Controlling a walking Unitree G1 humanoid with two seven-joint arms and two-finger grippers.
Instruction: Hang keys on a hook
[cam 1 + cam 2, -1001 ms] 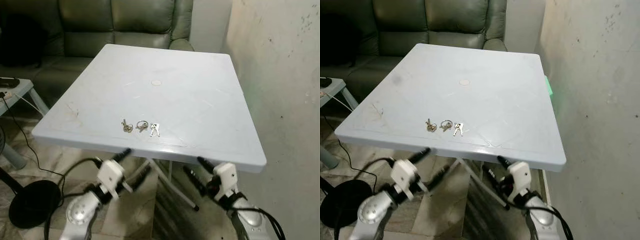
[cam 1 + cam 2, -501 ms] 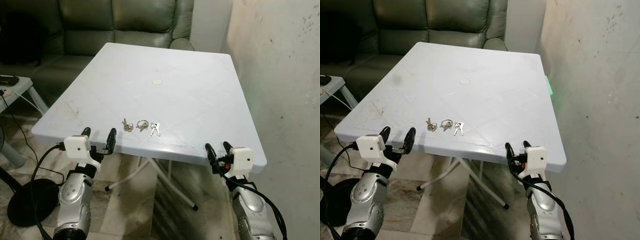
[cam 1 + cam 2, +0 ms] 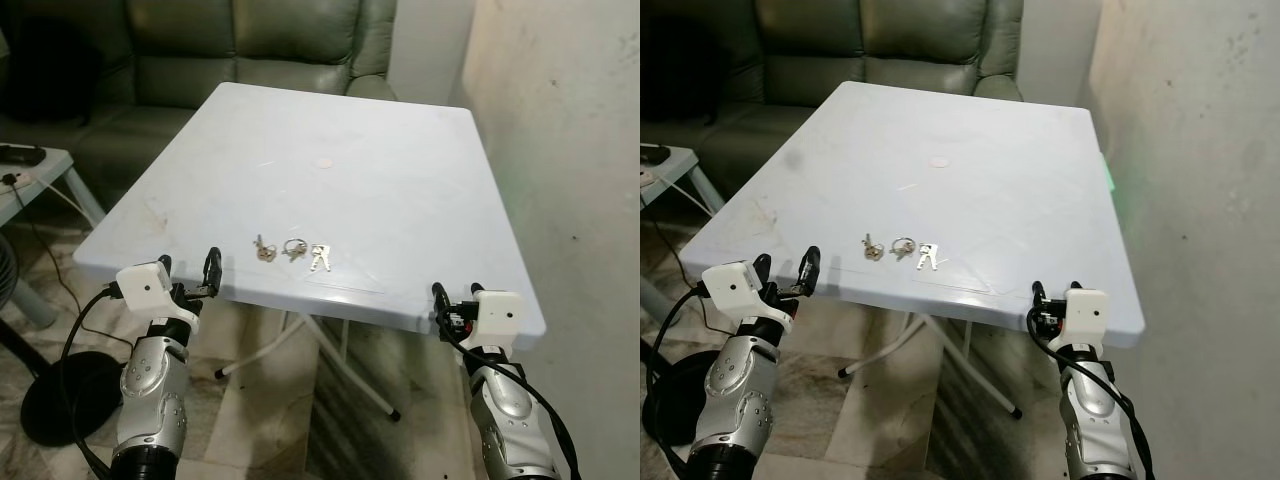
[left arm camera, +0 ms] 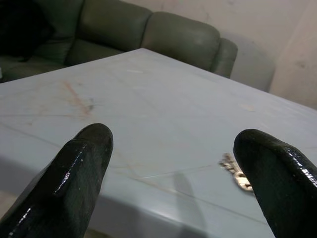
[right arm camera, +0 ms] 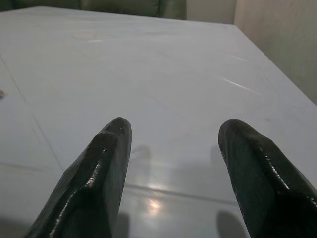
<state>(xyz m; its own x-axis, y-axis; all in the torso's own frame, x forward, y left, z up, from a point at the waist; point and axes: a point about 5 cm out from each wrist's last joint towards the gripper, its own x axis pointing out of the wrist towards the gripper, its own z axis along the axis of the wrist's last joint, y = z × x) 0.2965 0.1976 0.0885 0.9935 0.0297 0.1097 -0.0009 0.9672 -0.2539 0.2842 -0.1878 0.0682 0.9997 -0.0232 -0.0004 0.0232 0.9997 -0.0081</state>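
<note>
Your keys (image 3: 291, 250) lie in a left-to-right row near the desk's (image 3: 400, 180) front edge. The left tool (image 3: 187, 277), fingers apart, sits nearer them; the right tool (image 3: 455, 303) is parted too.

The counter (image 3: 380, 190) looks like moulded plastic, pale and smooth with a faint sheen, scuffed and stained toward its left edge. The keys (image 3: 292, 251) are bright metal. The left gripper (image 4: 173, 183) and the right gripper (image 5: 173, 173) have glossy black fingers. The sofa (image 3: 250, 45) looks like soft, creased leather. The wall (image 3: 570, 130) is rough, blotched plaster.
</note>
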